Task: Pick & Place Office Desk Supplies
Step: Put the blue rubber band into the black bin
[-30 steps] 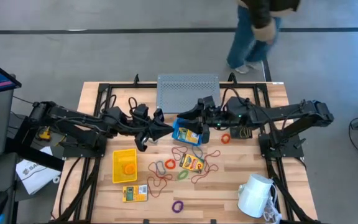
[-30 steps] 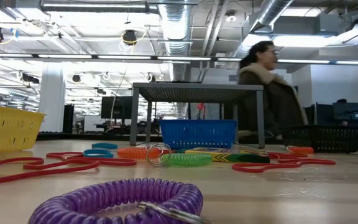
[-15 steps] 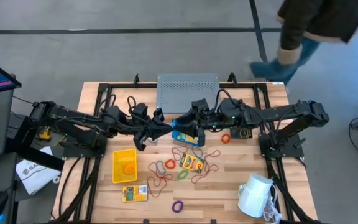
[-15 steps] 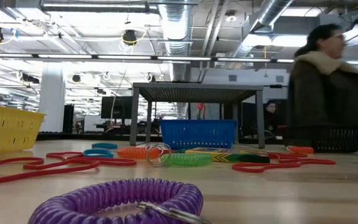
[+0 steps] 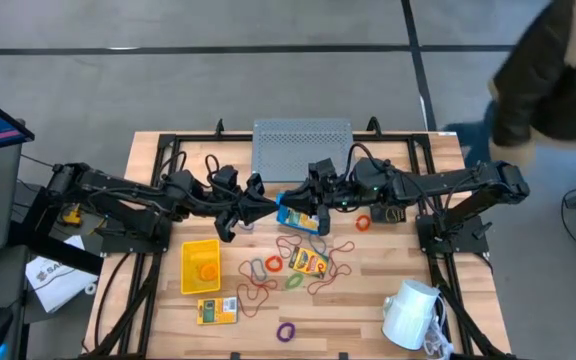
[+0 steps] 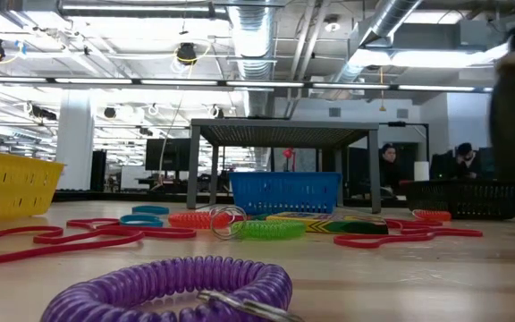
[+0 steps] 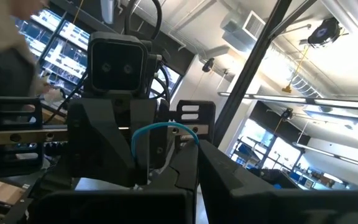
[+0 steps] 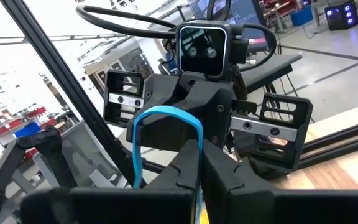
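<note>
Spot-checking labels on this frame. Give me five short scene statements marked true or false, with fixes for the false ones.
1. Both grippers meet above the table near the blue bin, pinching one blue loop. True: the left gripper and the right gripper are both shut on it.
2. The white mug stands upright in the table's middle. False: it lies tipped near the right front corner.
3. The yellow bin holds something orange. True.
4. The purple loop sits inside the blue bin. False: it lies on the bare table near the front edge.
5. The grey riser stands at the table's front edge. False: it stands at the back.
</note>
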